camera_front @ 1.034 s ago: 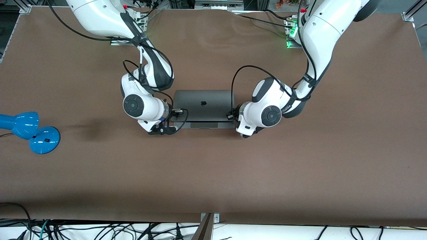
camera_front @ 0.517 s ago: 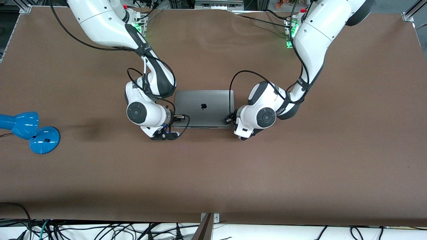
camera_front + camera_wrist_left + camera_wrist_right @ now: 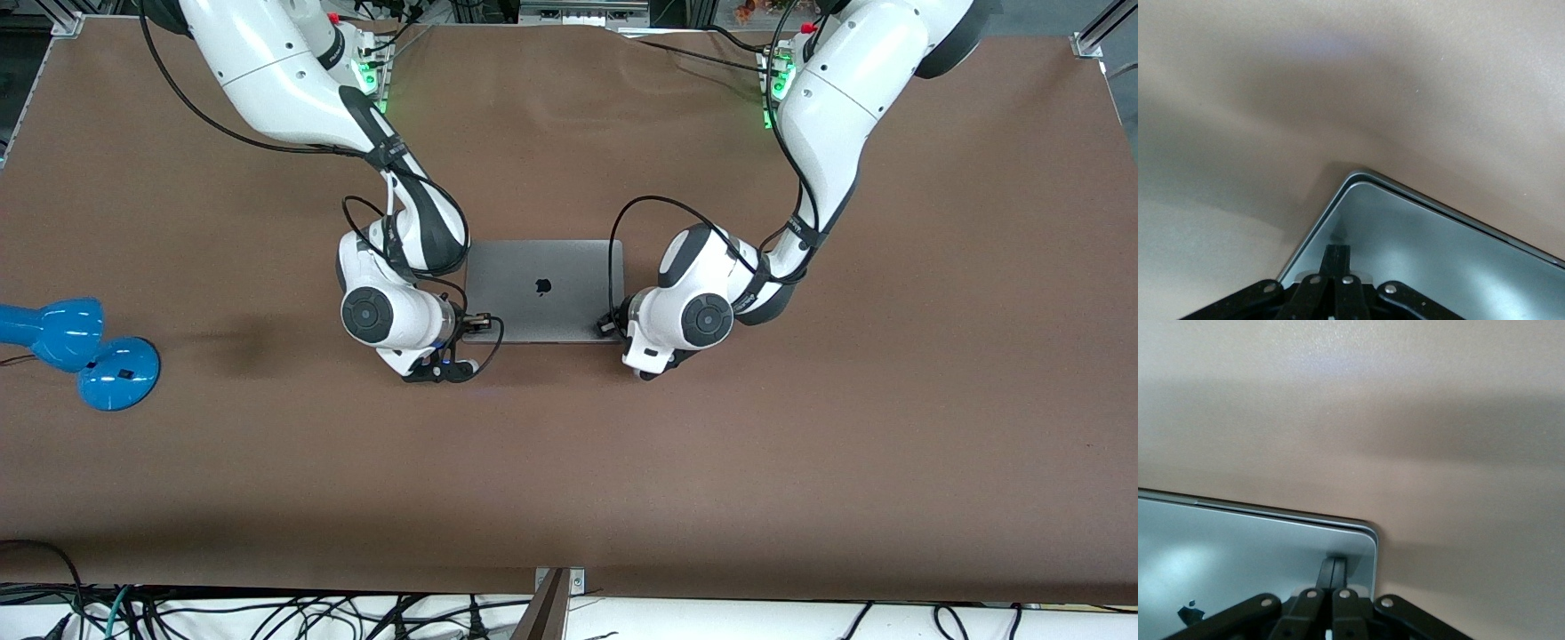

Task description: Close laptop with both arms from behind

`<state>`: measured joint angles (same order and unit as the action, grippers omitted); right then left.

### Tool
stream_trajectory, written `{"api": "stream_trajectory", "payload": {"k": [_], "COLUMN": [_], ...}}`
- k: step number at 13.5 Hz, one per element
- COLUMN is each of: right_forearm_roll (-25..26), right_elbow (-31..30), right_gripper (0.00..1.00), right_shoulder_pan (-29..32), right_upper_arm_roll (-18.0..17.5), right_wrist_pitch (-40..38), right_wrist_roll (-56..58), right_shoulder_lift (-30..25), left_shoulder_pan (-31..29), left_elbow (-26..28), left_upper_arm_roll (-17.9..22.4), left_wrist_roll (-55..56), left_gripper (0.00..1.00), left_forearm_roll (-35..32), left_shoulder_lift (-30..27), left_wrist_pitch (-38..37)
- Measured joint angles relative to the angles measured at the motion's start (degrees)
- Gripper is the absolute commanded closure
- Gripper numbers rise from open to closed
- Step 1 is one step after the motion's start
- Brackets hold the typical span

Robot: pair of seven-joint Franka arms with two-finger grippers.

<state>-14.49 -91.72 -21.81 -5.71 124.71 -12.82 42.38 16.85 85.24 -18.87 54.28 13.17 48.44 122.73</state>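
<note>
The space-grey laptop (image 3: 542, 289) lies in the middle of the table with its lid flat down and the black apple logo facing up. My right gripper (image 3: 474, 322) is shut, its fingertips resting on the lid's corner toward the right arm's end, near the edge closest to the front camera. My left gripper (image 3: 613, 322) is shut, its tips on the lid's corner toward the left arm's end. In the left wrist view the closed fingers (image 3: 1337, 252) touch the lid (image 3: 1445, 260). In the right wrist view the closed fingers (image 3: 1332, 565) touch the lid (image 3: 1238, 550).
A blue lamp (image 3: 80, 351) lies on the brown table (image 3: 569, 462) at the right arm's end. Loose cables hang along the table edge nearest the front camera.
The lid has gone from slightly raised, with a strip of the base showing, to flat down. Both grippers moved lower and toward the front camera with it.
</note>
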Motion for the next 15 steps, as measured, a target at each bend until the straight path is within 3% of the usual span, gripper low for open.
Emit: {"api": "stream_trajectory", "payload": {"k": [3, 4, 5, 6, 7, 10, 11, 15], "right_forearm_roll": [0.01, 0.02, 0.02, 0.02, 0.02, 0.02, 0.17, 5.16], "right_elbow": [0.21, 0.21, 0.23, 0.30, 0.54, 2.23, 2.90, 4.18], "right_gripper": [1.00, 1.00, 1.00, 1.00, 0.91, 0.07, 0.00, 0.00], "right_shoulder_pan": [-0.03, -0.03, -0.03, -0.04, -0.05, -0.09, -0.08, -0.05], "right_upper_arm_roll": [0.00, 0.00, 0.00, 0.00, 0.00, 0.00, 0.02, 0.46], "right_wrist_pitch": [-0.01, 0.00, 0.02, 0.14, 0.25, 0.31, 0.27, -6.52], "right_wrist_roll": [0.01, 0.02, 0.07, 0.11, 0.13, 0.14, 0.14, 0.20], "right_shoulder_lift": [0.26, 0.26, 0.27, 0.27, 0.28, 0.06, -0.29, -6.17], "left_shoulder_pan": [0.05, 0.06, 0.06, 0.06, 0.04, -0.25, -0.34, -1.34], "left_elbow": [-0.08, -0.11, -0.14, -0.23, -0.38, -1.41, -1.80, -3.25], "left_upper_arm_roll": [0.00, 0.00, 0.00, 0.00, 0.00, 0.11, 0.14, 0.75], "left_wrist_roll": [0.00, 0.00, 0.00, 0.00, 0.00, 0.00, 0.00, 0.00], "left_gripper": [1.00, 0.78, 0.28, 0.00, 0.00, 0.00, 0.00, 0.00], "left_forearm_roll": [-1.26, -1.32, -1.35, -1.37, -1.53, -2.74, -2.84, -7.66], "left_shoulder_lift": [0.42, 0.46, 0.46, 0.46, 0.47, 0.39, 0.13, -5.32], "left_wrist_pitch": [0.70, 0.70, 0.70, 0.73, 0.77, 0.77, 0.53, -5.39]}}
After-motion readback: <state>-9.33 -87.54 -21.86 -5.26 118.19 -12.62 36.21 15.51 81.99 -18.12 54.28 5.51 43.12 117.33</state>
